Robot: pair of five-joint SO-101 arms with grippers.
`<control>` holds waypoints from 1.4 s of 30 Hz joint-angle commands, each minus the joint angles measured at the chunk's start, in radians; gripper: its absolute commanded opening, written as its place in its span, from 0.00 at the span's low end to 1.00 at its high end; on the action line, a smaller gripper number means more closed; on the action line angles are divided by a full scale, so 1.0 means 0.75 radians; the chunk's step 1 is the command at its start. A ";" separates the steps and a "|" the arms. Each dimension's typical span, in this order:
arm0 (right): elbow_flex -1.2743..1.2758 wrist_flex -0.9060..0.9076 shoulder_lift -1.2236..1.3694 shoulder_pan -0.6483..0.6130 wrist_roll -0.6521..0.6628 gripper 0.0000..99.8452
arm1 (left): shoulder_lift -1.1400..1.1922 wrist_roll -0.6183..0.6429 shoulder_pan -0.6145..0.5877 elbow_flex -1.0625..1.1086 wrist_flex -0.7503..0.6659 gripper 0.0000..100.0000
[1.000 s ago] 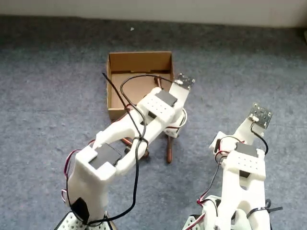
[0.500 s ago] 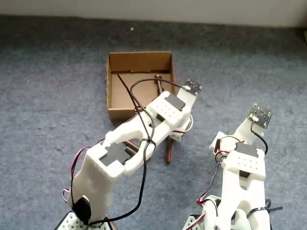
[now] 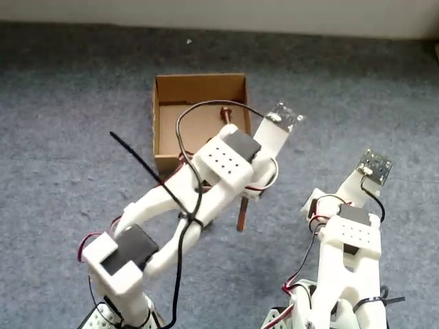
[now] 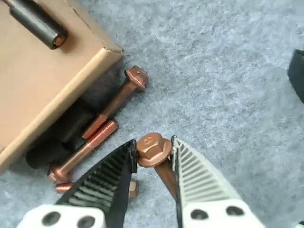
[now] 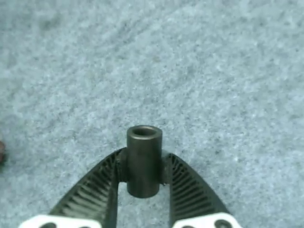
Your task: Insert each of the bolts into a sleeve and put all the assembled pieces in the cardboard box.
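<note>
Left pincer (image 4: 152, 147) has its jaws drawn in narrow on a copper bolt (image 4: 154, 151), pinching it right at the hex head, with the shank running back between the fingers. Past it, on the grey carpet (image 4: 228, 71), two loose bolts (image 4: 118, 99) lie just beside the cardboard box (image 4: 52, 80), close to each other and both angled to its wall. Dark sleeves (image 4: 61, 137) sit in the shadow against that same wall (how many, I can't tell). And inside the box lies a black tube with copper showing at its end, which looks like one assembled piece (image 4: 35, 21) already home.

Over to the right wrist camera: the right pincer (image 5: 142, 161) is closed around a black sleeve (image 5: 144, 142). The sleeve is gripped at its middle and stands on end between the jaws. Its open bore faces the camera, with carpet beneath.

Now from above: the left arm (image 3: 226, 161) stretches across to the box's near corner, and the held bolt shows under its wrist, just off the box wall. The right arm (image 3: 350, 236) sits well apart from the box, folded in near its base (the sleeve it carries is tucked beneath it).

So where does that leave us? By my reading, one piece is boxed and one bolt and one sleeve are in hand but not yet mated. At least two more bolts wait on the carpet, so most of the job remains. The two held parts are well apart and have to be brought together and lined up with the bore.
</note>
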 commanded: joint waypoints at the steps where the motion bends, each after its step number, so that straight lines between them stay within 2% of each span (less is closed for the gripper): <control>1: -0.062 -0.003 -0.042 -0.030 -0.002 0.01 | -0.345 -0.092 -0.066 0.105 0.012 0.01; 5: -0.173 0.161 -0.075 -0.157 -0.002 0.01 | -0.654 -0.164 -0.142 0.255 0.012 0.01; 9: -0.226 0.271 -0.281 -0.337 -0.002 0.01 | -1.003 -0.233 -0.242 0.410 0.004 0.01; 15: -0.175 0.249 -0.697 -0.672 0.002 0.01 | -1.411 -0.233 -0.455 0.647 -0.164 0.01; 19: -0.109 0.234 -0.848 -0.940 0.092 0.01 | -1.625 -0.231 -0.510 0.787 -0.278 0.01; 21: -0.056 0.175 -0.887 -1.022 0.127 0.01 | -1.724 -0.229 -0.525 0.832 -0.317 0.01; 31: 0.312 -0.202 -1.155 -1.290 0.350 0.01 | -1.967 -0.227 -0.582 0.870 -0.413 0.01; 38: 0.461 -0.232 -1.433 -1.347 0.421 0.01 | -1.975 -0.225 -0.568 0.873 -0.405 0.01; 42: 0.498 -0.228 -1.560 -1.349 0.421 0.01 | -1.977 -0.225 -0.457 0.909 -0.405 0.01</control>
